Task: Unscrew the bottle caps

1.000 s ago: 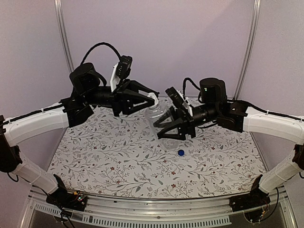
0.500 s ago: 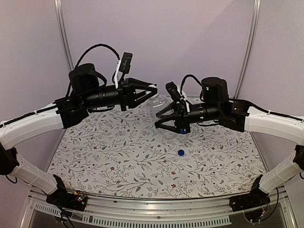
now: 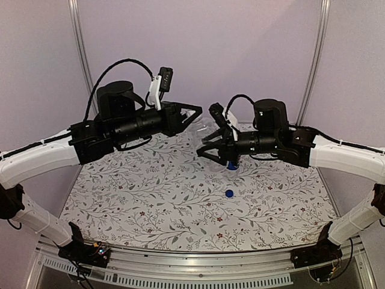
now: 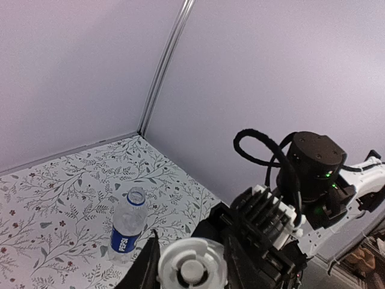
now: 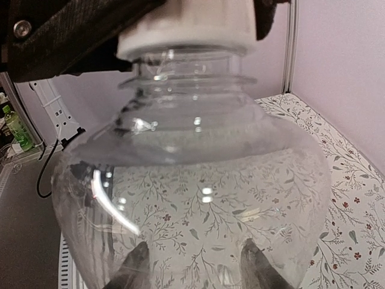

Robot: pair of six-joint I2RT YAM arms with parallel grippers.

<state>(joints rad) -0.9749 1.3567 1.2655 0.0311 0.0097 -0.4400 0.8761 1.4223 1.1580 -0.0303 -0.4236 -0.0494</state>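
The left gripper (image 3: 194, 114) is clenching its jaws on the white cap (image 5: 186, 27), which is sitting on the neck of the plain bottle (image 5: 192, 198). The right gripper (image 5: 195, 265) is grasping that bottle by its wide body, with its fingers (image 5: 135, 268) pressing on the clear wall. Between them they are holding it in the air, roughly upright, above the far half of the bench (image 3: 132, 198), a little right of centre.

The task is looking about half done. The blue cap (image 3: 228, 193) is lying loose near the middle of the bench. The Pepsi bottle (image 4: 126, 229) is standing open-mouthed toward the far edge. The white cap is showing a gap above the collar, but it is probably not off yet.

The two grippers are working nose to nose, leaving little slack between them. The Pepsi bottle is standing well behind the right gripper, so a downward move is hardly risking a knock. The back wall (image 3: 240, 60) is running close behind. Bare patterned surface is showing toward the left and near edges.
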